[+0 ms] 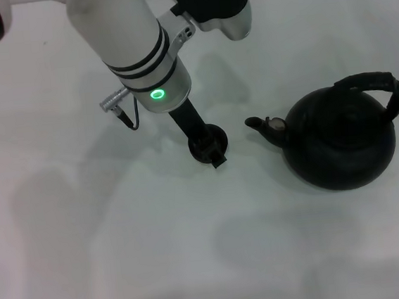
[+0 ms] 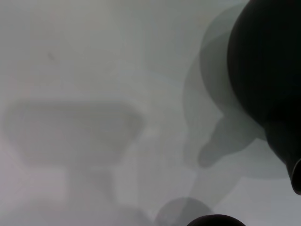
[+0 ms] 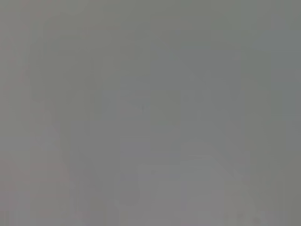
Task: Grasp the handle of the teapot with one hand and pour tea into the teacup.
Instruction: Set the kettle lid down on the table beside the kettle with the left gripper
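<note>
The matte black teapot (image 1: pixel 340 143) stands on the white table at the right, its short spout (image 1: pixel 259 124) pointing toward the middle. Its arched black handle (image 1: pixel 375 81) rises over its top, tilted to the far right, with nothing on it. The small dark teacup (image 1: pixel 208 144) stands left of the spout. My left gripper (image 1: pixel 212 150) reaches down from the upper left and sits right at the teacup, covering part of it. The left wrist view shows the teapot's body (image 2: pixel 268 70) and an edge of the teacup (image 2: pixel 214 220). My right gripper is out of view.
The white table (image 1: pixel 90 259) extends around both objects. My left arm's forearm with a green light ring (image 1: pixel 157 93) hangs over the table's back middle. The right wrist view shows only plain grey.
</note>
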`<action>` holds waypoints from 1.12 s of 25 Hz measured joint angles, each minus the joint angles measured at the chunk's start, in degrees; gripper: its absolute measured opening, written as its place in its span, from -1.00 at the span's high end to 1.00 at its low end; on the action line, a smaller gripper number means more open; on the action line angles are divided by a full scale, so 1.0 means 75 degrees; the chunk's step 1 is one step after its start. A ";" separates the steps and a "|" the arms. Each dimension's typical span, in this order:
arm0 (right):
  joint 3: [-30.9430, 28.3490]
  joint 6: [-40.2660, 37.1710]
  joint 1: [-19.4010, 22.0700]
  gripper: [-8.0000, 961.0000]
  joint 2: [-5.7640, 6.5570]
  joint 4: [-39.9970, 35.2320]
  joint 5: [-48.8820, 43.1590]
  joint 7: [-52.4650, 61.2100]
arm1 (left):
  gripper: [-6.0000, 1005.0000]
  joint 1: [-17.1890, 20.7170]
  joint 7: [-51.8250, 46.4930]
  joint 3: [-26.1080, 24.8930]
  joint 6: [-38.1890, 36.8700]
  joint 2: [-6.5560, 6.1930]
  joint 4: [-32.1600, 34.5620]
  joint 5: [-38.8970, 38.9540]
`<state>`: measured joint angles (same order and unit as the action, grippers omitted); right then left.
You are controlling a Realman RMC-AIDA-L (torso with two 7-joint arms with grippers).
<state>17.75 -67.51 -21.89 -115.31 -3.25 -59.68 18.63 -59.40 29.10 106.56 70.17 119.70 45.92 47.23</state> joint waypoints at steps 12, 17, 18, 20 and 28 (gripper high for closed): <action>0.0060 -0.0059 0.0014 -0.74 0.0000 0.0012 -0.0011 -0.0011 | -0.39 0.0065 -0.0137 0.0218 -0.0181 0.0002 -0.0075 -0.0029; 0.0085 -0.0068 0.0028 -0.74 0.0001 0.0012 -0.0012 -0.0012 | -0.39 0.0026 -0.0236 0.0434 -0.0238 0.0001 -0.0111 -0.0023; 0.0085 -0.0068 0.0031 -0.74 0.0000 0.0012 -0.0012 -0.0014 | -0.39 0.0021 -0.0239 0.0452 -0.0245 0.0002 -0.0111 -0.0023; 0.0085 -0.0069 0.0033 -0.74 0.0000 0.0012 -0.0012 -0.0019 | -0.39 0.0014 -0.0242 0.0458 -0.0284 0.0001 -0.0111 -0.0029; 0.0082 -0.0070 0.0030 -0.74 0.0000 0.0012 -0.0012 -0.0023 | -0.39 0.0013 -0.0247 0.0457 -0.0321 0.0001 -0.0111 -0.0045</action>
<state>18.37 -68.03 -21.66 -115.31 -3.16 -59.77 18.46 -59.30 27.24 109.99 67.76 119.71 45.08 46.90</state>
